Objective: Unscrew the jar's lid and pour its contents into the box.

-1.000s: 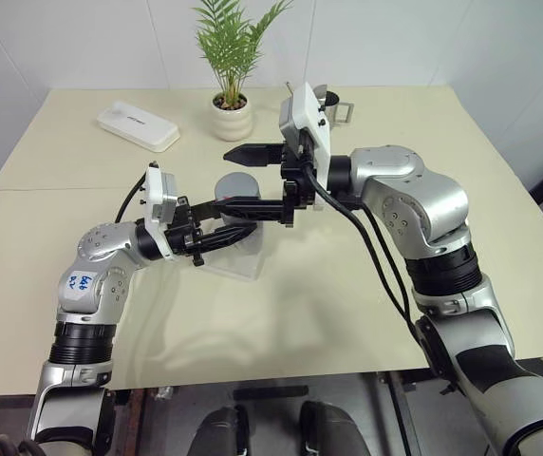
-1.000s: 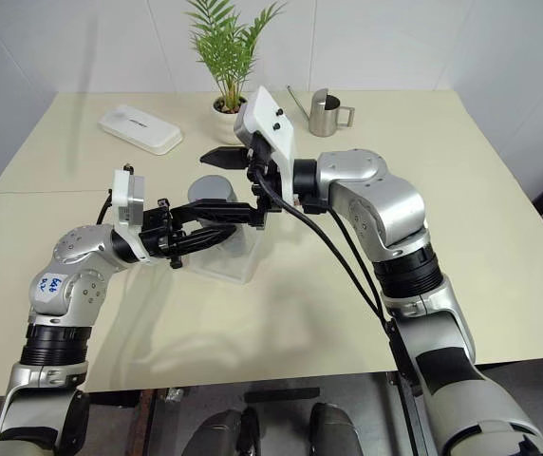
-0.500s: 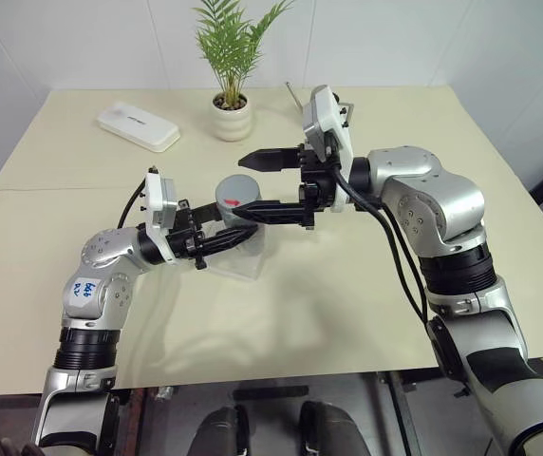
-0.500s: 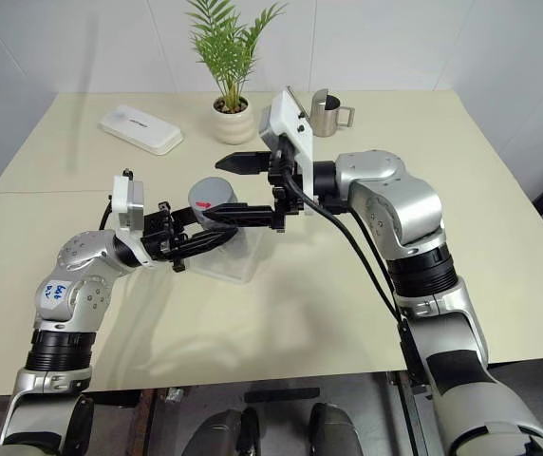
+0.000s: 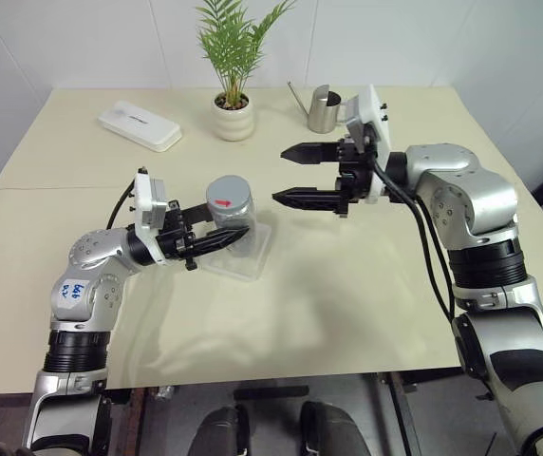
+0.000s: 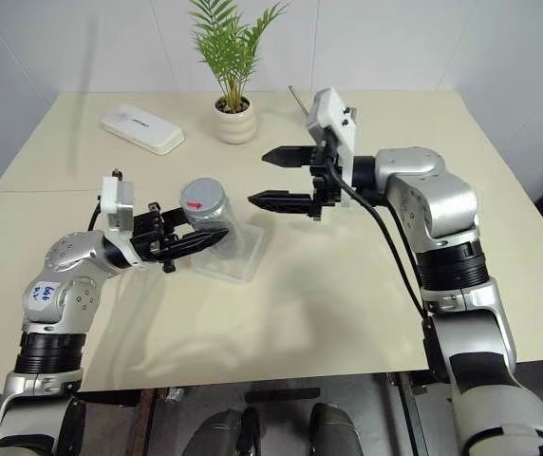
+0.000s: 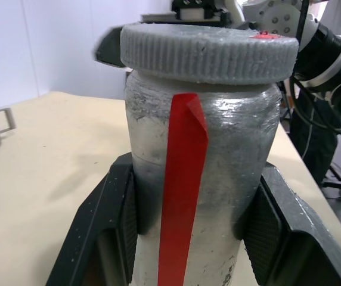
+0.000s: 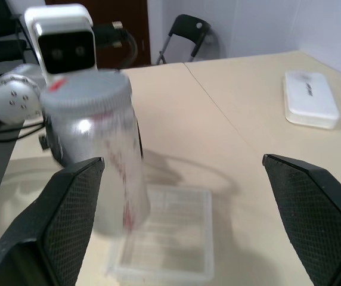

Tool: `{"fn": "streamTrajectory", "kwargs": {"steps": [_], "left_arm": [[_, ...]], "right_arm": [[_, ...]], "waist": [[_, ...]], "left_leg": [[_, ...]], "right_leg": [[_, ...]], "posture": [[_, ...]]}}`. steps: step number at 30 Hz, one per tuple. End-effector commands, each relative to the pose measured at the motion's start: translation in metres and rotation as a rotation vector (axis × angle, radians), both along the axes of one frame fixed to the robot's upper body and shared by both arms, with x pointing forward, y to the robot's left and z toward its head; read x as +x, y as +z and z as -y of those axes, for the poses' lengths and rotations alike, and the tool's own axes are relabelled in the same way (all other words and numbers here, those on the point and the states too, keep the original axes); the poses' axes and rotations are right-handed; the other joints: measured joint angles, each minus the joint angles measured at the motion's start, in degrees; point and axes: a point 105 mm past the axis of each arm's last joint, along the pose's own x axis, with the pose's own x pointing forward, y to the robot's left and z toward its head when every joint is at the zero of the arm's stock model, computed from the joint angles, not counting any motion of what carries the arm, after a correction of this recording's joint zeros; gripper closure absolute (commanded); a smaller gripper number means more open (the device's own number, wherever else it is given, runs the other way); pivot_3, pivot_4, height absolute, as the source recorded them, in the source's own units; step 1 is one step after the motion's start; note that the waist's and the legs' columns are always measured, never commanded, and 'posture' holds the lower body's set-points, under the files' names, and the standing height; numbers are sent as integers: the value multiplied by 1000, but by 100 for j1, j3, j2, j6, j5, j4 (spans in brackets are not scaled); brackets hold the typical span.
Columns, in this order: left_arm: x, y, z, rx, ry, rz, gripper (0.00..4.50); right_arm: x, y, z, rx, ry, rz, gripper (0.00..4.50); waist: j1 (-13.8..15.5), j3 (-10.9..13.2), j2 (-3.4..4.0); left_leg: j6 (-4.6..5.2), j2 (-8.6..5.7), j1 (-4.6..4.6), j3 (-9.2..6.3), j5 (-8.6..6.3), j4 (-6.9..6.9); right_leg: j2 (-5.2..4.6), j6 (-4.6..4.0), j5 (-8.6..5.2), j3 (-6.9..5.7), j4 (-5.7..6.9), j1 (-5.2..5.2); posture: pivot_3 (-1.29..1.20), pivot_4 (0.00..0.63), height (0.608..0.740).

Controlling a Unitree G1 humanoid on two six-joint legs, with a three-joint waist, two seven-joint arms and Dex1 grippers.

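Note:
The silver-grey jar (image 5: pixel 229 211) with a red stripe stands upright above the near-left part of the clear box (image 5: pixel 249 258). My left gripper (image 5: pixel 234 224) is shut on its body, one finger (image 7: pixel 118 229) on each side. The ribbed lid (image 7: pixel 209 50) sits on top of the jar. The contents are hidden inside the jar. My right gripper (image 5: pixel 281 174) hangs open and empty to the right of the jar, level with the lid, pointing at it with a clear gap between. In the right wrist view the jar (image 8: pixel 93 143) and the box (image 8: pixel 170 238) lie ahead between its fingers (image 8: pixel 69 208).
At the back of the table lie a flat white case (image 5: pixel 139 125), a potted plant (image 5: pixel 232 114) and a steel jug (image 5: pixel 324 109). A black chair (image 8: pixel 188 33) stands beyond the table.
My right gripper has drawn back to the right, from around the lid to a spot clear of the jar, still open. The left gripper keeps the jar where it was.

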Motion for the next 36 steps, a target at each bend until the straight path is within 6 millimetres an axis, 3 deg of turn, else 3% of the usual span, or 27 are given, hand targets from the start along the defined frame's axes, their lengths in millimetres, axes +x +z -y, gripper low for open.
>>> {"fn": "streamTrajectory", "kwargs": {"steps": [1,6,13,19,27,36], "left_arm": [[-2,9,3,-5,-10,43,2528],[-2,7,7,-8,-21,33,2528],[-3,5,12,-8,-39,23,2528],[-3,6,14,-8,-43,23,2528],[-2,7,13,-12,-42,30,2528],[-4,10,14,-33,-41,52,2528]], "right_arm": [[-30,23,-8,84,157,43,27],[-48,27,-32,106,241,49,27],[-27,20,-67,50,133,81,27],[-23,15,-79,30,125,75,27],[-19,14,-78,27,118,71,27],[-3,23,-49,43,115,59,27]], "waist": [[0,0,0],[-7,0,0],[-7,0,0],[-4,0,0],[-8,0,0],[-6,0,0]], "left_leg": [[0,1,0,0,0,0],[-1,5,2,0,0,1],[-1,2,2,1,0,7],[-1,-4,1,-1,0,1],[0,-4,1,-3,0,0],[0,-5,0,-2,0,4]], "right_leg": [[0,0,0,0,0,0],[-10,0,0,0,2,0],[-13,0,0,2,8,0],[-7,0,0,-2,9,-2],[2,0,0,-2,7,-2],[1,0,0,-1,9,-1]], "posture": [[0,150,740],[0,150,740],[0,150,740],[0,150,740],[0,150,740],[0,150,740]]}}
